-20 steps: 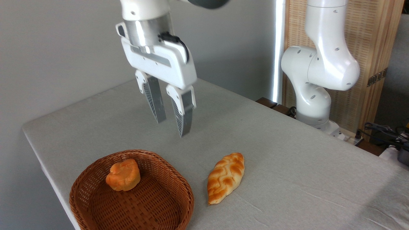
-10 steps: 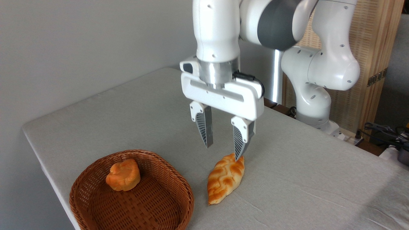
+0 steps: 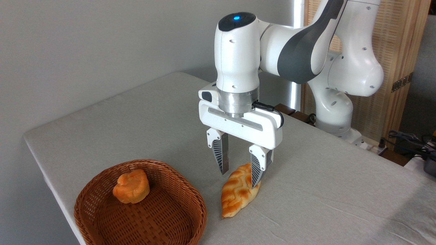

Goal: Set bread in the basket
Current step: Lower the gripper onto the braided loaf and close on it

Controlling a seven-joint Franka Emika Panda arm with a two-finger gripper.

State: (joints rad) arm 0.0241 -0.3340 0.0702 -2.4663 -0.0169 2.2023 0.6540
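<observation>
- Gripper (image 3: 239, 180) has come down over the last half second; its body sits lower than before and the fingertips now reach the level of the bread (image 3: 238, 190). A second ago it was up and to the left, above the table behind the basket (image 3: 102, 200).
- Fingers spread wide, holding nothing. Left finger (image 3: 219, 156) ends just beside the loaf's upper left edge; right finger (image 3: 257, 170) overlaps the loaf's upper right part in this view. Cannot tell whether either pad touches the crust.
- Bread lies flat on the grey table (image 3: 323, 190), just right of the basket, not touching its rim; position unchanged across all three frames.
- The grip appears to straddle the loaf's far end rather than its middle.
- Small orange bun (image 3: 131, 186) rests inside the basket, left of centre, unmoved.
- Judgement: approach is finished or nearly so; closing on the loaf is the step in hand. Lift and carry to the basket not yet begun.
- Risk: an off-centre hold may let the long loaf droop or swing on lifting.
</observation>
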